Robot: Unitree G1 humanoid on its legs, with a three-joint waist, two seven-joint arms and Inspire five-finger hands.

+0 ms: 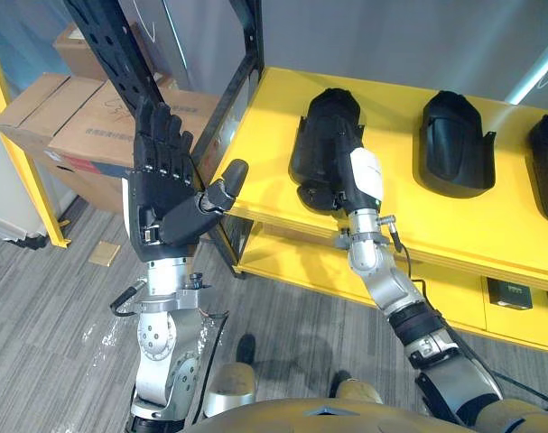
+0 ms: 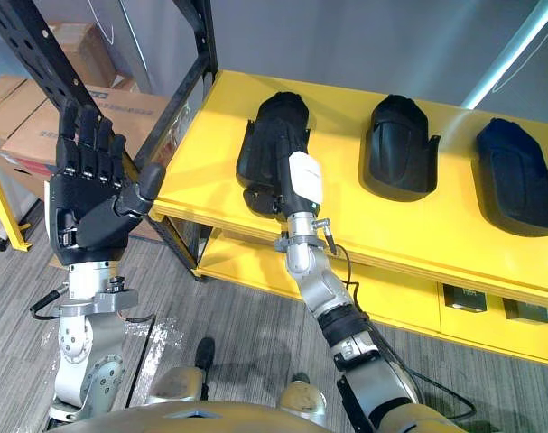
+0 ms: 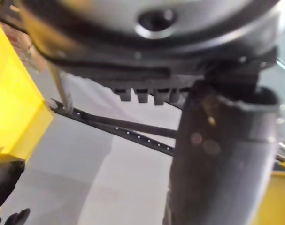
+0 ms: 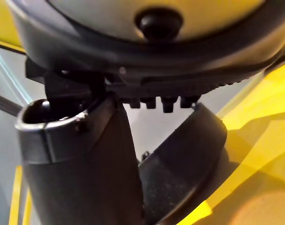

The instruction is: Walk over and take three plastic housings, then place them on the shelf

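Three black plastic housings are sitting in a row on the top board of the yellow shelf (image 2: 391, 236), well apart from each other. That's the leftmost housing (image 2: 278, 113), the middle housing (image 2: 402, 149) and the rightmost housing (image 2: 519, 185), all lying with the hollow side facing up.

The right hand (image 2: 301, 185) is resting on the leftmost housing, coming in over the shelf's front edge. It's looking open to me. In the right wrist view the fingers (image 4: 165, 102) are pointing straight out and the thumb (image 4: 81, 164) is standing off to one side. The housing's curved rim is showing just past them, so nothing is wrapping round it as far as I can see. The other two housings are lying untouched.

The left hand (image 2: 88, 198) is hovering off the shelf's left corner, raised with the palm facing the camera. Its fingers are pointing straight up and the thumb is sticking out toward the corner, so it's open and carrying nothing.

Further out, a lower yellow board (image 2: 255, 262) is running under the top one, with a couple of small dark boxes (image 1: 510, 293) sitting on it over on the right. A black perforated rack post (image 1: 111, 54) is leaning in behind the left hand. Some cardboard boxes (image 1: 84, 126) are stacking up beyond it on the grey floor (image 1: 57, 307).
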